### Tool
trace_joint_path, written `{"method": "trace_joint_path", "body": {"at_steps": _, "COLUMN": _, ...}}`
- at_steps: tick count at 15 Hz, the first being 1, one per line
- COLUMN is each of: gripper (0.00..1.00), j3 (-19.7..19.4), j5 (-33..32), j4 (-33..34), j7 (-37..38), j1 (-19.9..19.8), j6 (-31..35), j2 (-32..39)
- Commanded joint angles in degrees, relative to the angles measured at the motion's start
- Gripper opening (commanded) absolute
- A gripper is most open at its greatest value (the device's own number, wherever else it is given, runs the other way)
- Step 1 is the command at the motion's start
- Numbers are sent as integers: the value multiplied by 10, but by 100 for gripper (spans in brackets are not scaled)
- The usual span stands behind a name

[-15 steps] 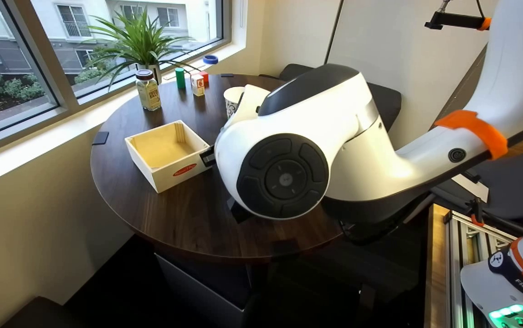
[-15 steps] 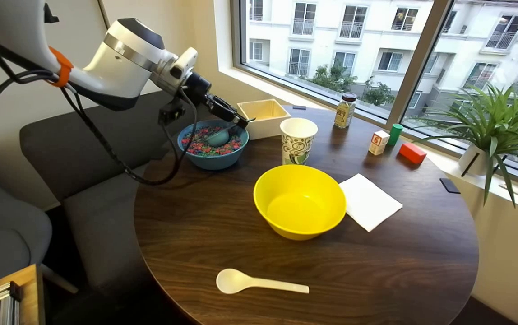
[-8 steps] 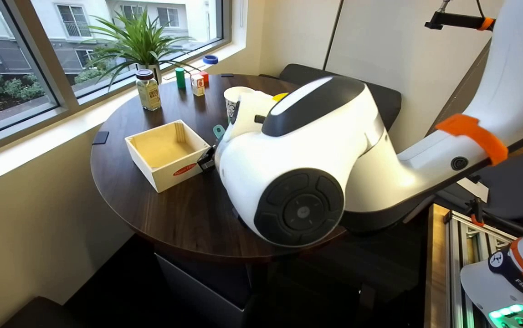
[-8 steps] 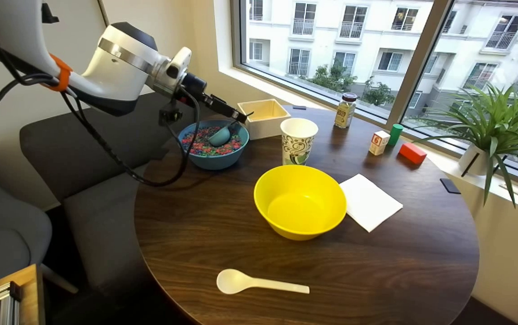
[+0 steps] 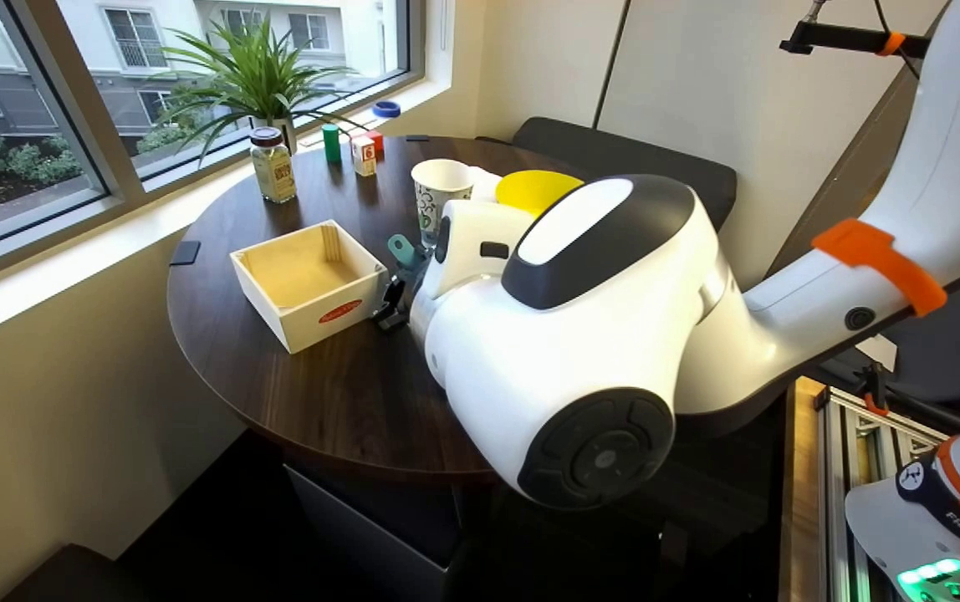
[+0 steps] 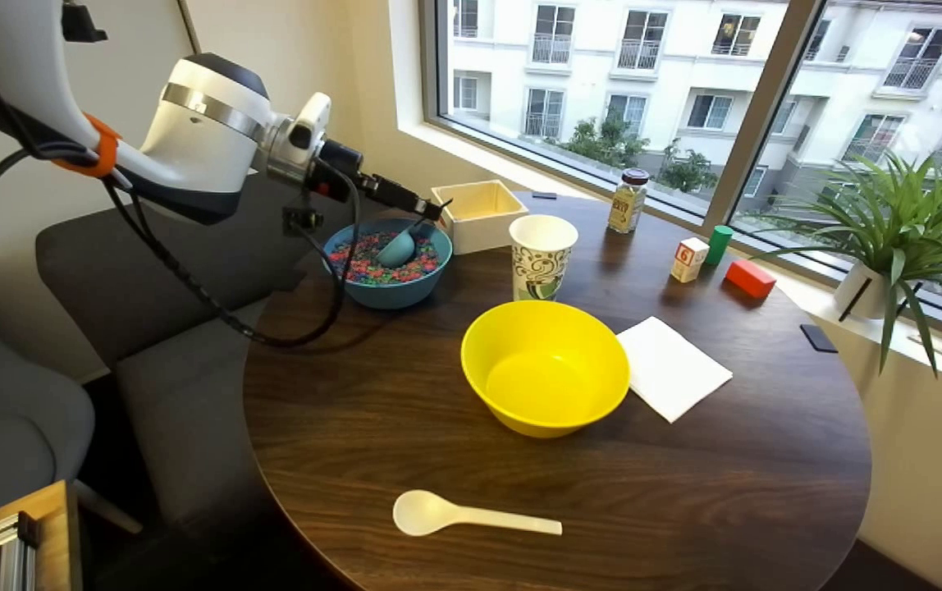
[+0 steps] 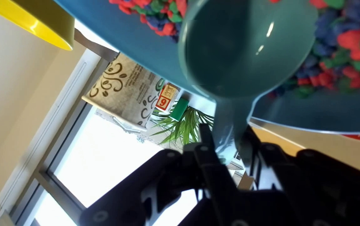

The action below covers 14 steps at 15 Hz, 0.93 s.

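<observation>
My gripper (image 7: 227, 135) is shut on the handle of a teal scoop (image 7: 230, 116). The handle runs between the two dark fingers. The scoop's round cup (image 6: 395, 249) is in a blue bowl (image 6: 393, 295), at the red, green and blue pebbles (image 6: 366, 258). In the wrist view no pebbles show in the visible part of the cup. The gripper tips (image 6: 436, 211) are above the bowl's rim, near the wooden box (image 6: 487, 234). In an exterior view the handle's end (image 5: 401, 249) sticks up beside the gripper; the arm hides the bowl there.
A patterned paper cup (image 6: 541, 263) stands beside the blue bowl, and a yellow bowl (image 6: 537, 414) in front of it. A white napkin (image 6: 672, 365), a pale spoon (image 6: 512, 519), a jar (image 6: 627, 203), a number block (image 6: 688, 261) and green and red blocks are on the round table.
The wrist has swung down, and the gripper has drawn back slightly with the scoop's handle. The scoop has tilted with it; the handle's end has come into sight in an exterior view.
</observation>
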Motion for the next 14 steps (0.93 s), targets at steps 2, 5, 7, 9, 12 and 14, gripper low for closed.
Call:
{"method": "trace_joint_path", "body": {"at_steps": 2, "gripper": 6, "j3": 6, "j5": 14, "j4": -12, "j7": 11, "j1": -5, "j6": 6, "j2": 7}}
{"method": "trace_joint_path", "body": {"at_steps": 5, "gripper": 6, "j3": 6, "j5": 37, "j4": -2, "j7": 15, "j1": -20, "j6": 42, "j2": 17}}
{"method": "trace_joint_path", "body": {"at_steps": 7, "gripper": 6, "j3": 1, "j5": 52, "j4": 4, "j7": 14, "j1": -29, "j6": 57, "j2": 24}}
{"method": "trace_joint_path", "body": {"at_steps": 9, "gripper": 6, "j3": -2, "j5": 53, "j4": 3, "j7": 7, "j1": -35, "j6": 75, "j2": 27}}
{"method": "trace_joint_path", "body": {"at_steps": 12, "gripper": 6, "j3": -2, "j5": 54, "j4": 3, "j7": -2, "j1": -42, "j6": 107, "j2": 17}}
{"method": "trace_joint_path", "body": {"at_steps": 14, "gripper": 26, "j3": -5, "j5": 40, "j4": 9, "j7": -11, "j1": -31, "j6": 68, "j2": -2}}
